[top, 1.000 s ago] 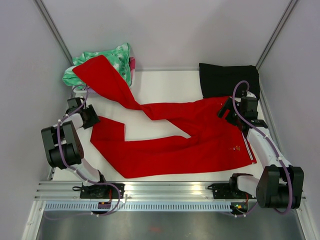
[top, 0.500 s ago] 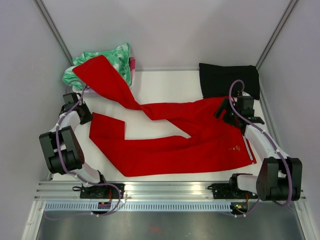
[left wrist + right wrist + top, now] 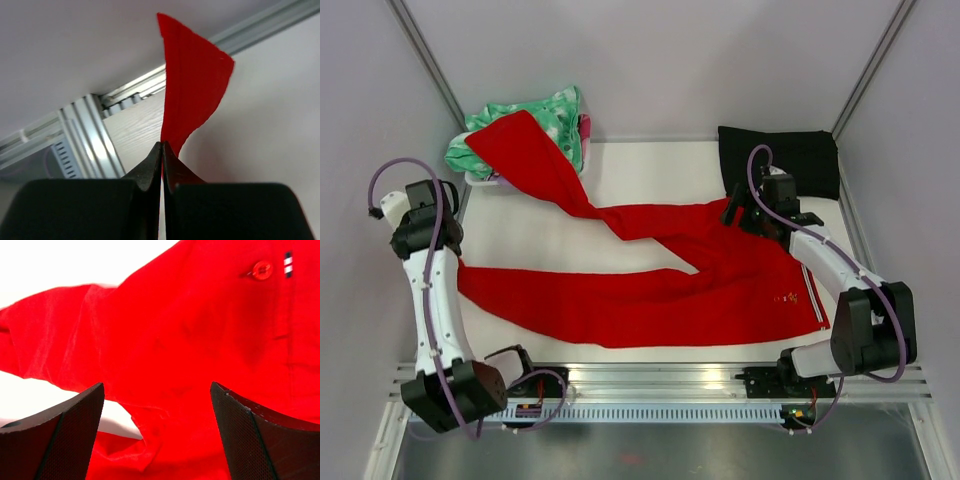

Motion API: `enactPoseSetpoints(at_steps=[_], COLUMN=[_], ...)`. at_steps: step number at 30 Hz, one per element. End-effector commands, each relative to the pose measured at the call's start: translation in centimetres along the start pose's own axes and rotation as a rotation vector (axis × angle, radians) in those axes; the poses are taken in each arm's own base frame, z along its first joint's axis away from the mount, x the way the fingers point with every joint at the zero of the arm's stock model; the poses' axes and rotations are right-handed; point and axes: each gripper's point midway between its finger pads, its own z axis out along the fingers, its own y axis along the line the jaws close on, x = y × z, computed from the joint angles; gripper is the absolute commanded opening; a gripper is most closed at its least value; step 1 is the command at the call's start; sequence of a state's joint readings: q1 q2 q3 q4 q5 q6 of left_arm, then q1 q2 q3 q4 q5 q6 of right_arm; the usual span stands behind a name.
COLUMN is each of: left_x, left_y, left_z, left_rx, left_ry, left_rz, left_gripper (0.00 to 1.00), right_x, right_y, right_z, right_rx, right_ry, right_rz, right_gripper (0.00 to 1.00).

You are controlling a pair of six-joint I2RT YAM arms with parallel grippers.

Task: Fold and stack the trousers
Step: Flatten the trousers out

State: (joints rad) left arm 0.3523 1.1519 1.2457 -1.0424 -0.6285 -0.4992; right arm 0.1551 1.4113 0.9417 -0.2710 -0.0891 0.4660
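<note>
Across the worktop [image 3: 650, 170] you have the red trousers [image 3: 720, 290] laid out. The waistband is at the right. One leg runs left along the near side. The other leg angles to the far left corner, its end lying on a green-and-white garment [image 3: 555, 115].

Your left end effector [image 3: 161, 147] is clenched on the red fabric at the near leg's left end. Your right end effector [image 3: 156, 390] is released, jaws spread wide over the upper trousers. A black cloth [image 3: 785, 158] lies at the far right.
</note>
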Motion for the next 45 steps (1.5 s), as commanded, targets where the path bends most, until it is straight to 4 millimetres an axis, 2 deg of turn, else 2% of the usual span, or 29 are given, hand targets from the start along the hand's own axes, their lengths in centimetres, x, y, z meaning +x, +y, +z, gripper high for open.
enactPoseSetpoints(at_steps=[1,4,5,7,8,9,10,11,14,16,18,19,20,22,23,24,26,27,28,30,31,33,34,37,39,44,45], left_x=[0.9,2.7,3.3,3.2,3.9,4.5,4.6,6.0,6.7,6.1,4.7,3.3,2.6,-0.3,-0.7,-1.8,-0.9,-0.3,1.3,4.0,6.3,9.3,11.5,14.7,16.0,17.1,17.8], left_y=[4.8,3.8,3.6,2.1,1.1,0.8,-0.2,-1.1,-4.9,-8.1,-9.8,-10.6,-11.3,-12.2,-13.4,-13.3,-12.9,-11.8,-9.6,-7.2,-5.6,-4.1,-3.8,-3.8,-3.9,-4.8,-4.8], left_z=[-0.3,1.3,2.6,4.5,6.2,6.8,7.4,8.8,10.4,10.9,10.4,9.8,9.2,6.9,5.4,3.3,1.4,1.0,1.0,1.4,2.0,2.5,3.0,3.7,4.5,6.8,7.5], left_rx=[-0.224,-0.24,-0.292,-0.305,-0.337,-0.363,-0.369,-0.386,-0.274,-0.121,-0.024,0.016,0.064,0.168,0.267,0.33,0.346,0.302,0.232,0.153,0.097,0.036,0.011,-0.034,-0.074,-0.146,-0.165], left_ry=[-0.014,0.064,0.085,0.079,0.114,0.15,0.164,0.225,0.276,0.272,0.251,0.225,0.214,0.125,0.122,0.08,0.071,0.065,0.063,0.092,0.113,0.174,0.222,0.307,0.343,0.348,0.363], left_rz=[0.08,0.145,0.168,0.174,0.197,0.208,0.152,0.185,0.175,0.16,0.153,0.142,0.139,0.117,0.111,0.087,0.076,0.051,-0.01,-0.056,-0.096,-0.119,-0.149,-0.225,-0.243,-0.273,-0.252], left_gripper=[0.02,0.02,0.02,0.02,0.02,0.02,0.02,0.02,0.08,0.35,0.79,0.89,0.9,0.92,0.92,0.92,0.91,0.91,0.91,0.91,0.91,0.91,0.9,0.88,0.85,0.68,0.6], right_x=[-0.9,-0.3,-0.3,-0.6,-0.8,-0.9,-1.2,-1.4,-2.2,-2.3,-2.3,-2.2,-2.2,-1.6,-1.2,-0.7,0.8,1.3,2.2,2.6,3.1,3.4,3.3,3.4,3.3,4.0,4.4], right_y=[0.9,0.7,0.7,1.0,1.1,1.2,1.3,1.4,2.1,2.3,2.1,1.8,1.8,1.4,1.3,1.1,0.6,0.6,0.4,0.6,0.5,0.8,1.2,1.8,2.1,1.9,1.8], right_z=[0.3,0.3,0.3,0.1,0.0,-0.1,-0.3,-0.5,-1.2,-1.5,-2.1,-2.3,-2.6,-2.8,-2.9,-2.9,-2.8,-2.8,-2.6,-2.7,-2.5,-2.2,-2.1,-1.0,-0.6,-0.3,-0.3], right_rx=[-0.002,0.002,0.001,-0.006,-0.008,-0.013,-0.017,-0.02,-0.041,-0.051,-0.046,-0.032,-0.031,-0.019,-0.021,-0.017,-0.013,-0.015,-0.012,-0.019,-0.019,-0.026,-0.033,-0.031,-0.036,-0.026,-0.022], right_ry=[-0.021,-0.011,-0.011,-0.017,-0.025,-0.028,-0.036,-0.046,-0.068,-0.063,-0.068,-0.07,-0.075,-0.061,-0.054,-0.043,-0.007,0.003,0.022,0.023,0.033,0.049,0.057,0.096,0.097,0.113,0.12], right_rz=[-0.025,-0.024,-0.03,-0.033,-0.033,-0.034,-0.036,-0.038,-0.053,-0.073,-0.087,-0.089,-0.09,-0.09,-0.087,-0.084,-0.066,-0.06,-0.055,-0.044,-0.044,-0.049,-0.057,-0.076,-0.068,-0.03,-0.028], right_gripper=[0.93,0.93,0.93,0.93,0.93,0.93,0.93,0.93,0.93,0.94,0.94,0.94,0.95,0.95,0.95,0.95,0.95,0.95,0.95,0.95,0.95,0.95,0.95,0.95,0.95,0.95,0.95])
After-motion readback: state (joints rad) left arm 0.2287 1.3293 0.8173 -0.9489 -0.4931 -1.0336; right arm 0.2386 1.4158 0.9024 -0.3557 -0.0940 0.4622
